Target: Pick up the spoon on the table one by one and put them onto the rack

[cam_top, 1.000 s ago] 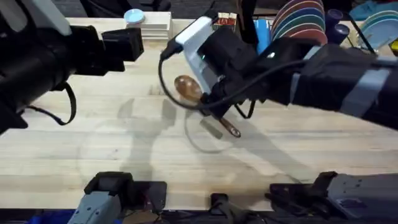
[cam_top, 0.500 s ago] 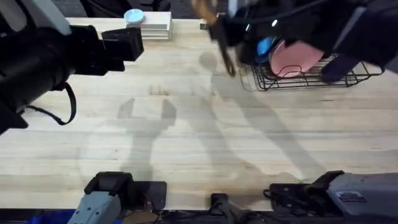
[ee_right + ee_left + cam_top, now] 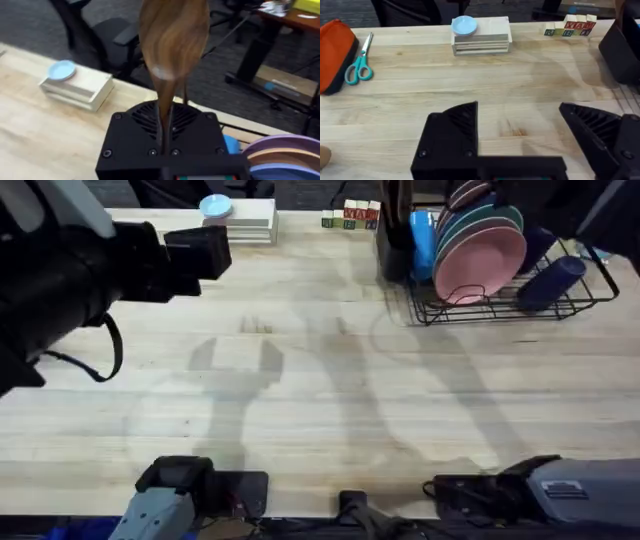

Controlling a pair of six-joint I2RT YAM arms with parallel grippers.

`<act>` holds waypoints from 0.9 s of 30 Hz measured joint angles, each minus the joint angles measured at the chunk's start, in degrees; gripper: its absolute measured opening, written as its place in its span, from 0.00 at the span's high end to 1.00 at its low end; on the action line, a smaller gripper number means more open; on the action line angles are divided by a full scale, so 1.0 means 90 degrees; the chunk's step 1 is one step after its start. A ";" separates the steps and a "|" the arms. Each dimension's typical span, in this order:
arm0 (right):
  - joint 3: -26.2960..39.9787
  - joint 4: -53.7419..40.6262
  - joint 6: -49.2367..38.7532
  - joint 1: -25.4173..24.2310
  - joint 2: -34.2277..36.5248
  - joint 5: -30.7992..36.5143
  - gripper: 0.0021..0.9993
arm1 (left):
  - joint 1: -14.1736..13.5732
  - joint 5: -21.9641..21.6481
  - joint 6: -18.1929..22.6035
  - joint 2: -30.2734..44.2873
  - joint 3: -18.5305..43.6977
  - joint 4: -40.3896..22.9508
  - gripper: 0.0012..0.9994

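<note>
Clamped between the closed fingers of the right gripper (image 3: 165,135): the spoon (image 3: 172,45), dark and glossy, handle pinched low, oval bowl standing upright just above the fingertips, with the rim of stacked plates (image 3: 287,152) beside the gripper and a pale wooden block stack (image 3: 77,87) off toward its other side on the table (image 3: 35,130). Spread wide open over bare table planks: the left gripper (image 3: 535,135), nothing between its fingers, scissors (image 3: 360,65) and an orange pouch (image 3: 335,52) well beyond it. Seen from overhead, far from the left gripper (image 3: 195,250) at the table's far right: the rack (image 3: 500,300), holding plates.
</note>
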 joint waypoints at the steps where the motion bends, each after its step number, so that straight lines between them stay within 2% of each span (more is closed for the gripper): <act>1: 0.0000 0.0077 -0.0001 -0.0009 0.0000 0.0030 0.97 | -0.0002 0.0000 0.0000 0.0000 0.0000 -0.0002 0.01; 11: 0.0000 0.0661 -0.0002 -0.0009 0.0280 0.0448 0.97 | 0.0000 0.0000 0.0000 0.0000 0.0000 -0.0002 0.01; 14: -0.0083 0.1129 -0.0010 -0.0009 0.0384 0.0524 0.97 | 0.0000 0.0000 0.0000 0.0000 0.0000 -0.0002 0.01; 18: -0.0474 0.1947 -0.0010 -0.0009 0.0381 0.0560 0.97 | -0.0001 -0.0002 0.0000 0.0000 0.0000 -0.0002 0.01; 19: -0.0887 0.2371 -0.0012 -0.0009 0.0381 0.0592 0.97 | -0.0002 0.0000 0.0000 0.0000 0.0000 -0.0002 0.01; 27: -0.1519 0.2450 -0.0010 -0.0009 0.0381 0.0909 0.97 | -0.0002 0.0000 0.0000 0.0000 0.0000 -0.0002 0.01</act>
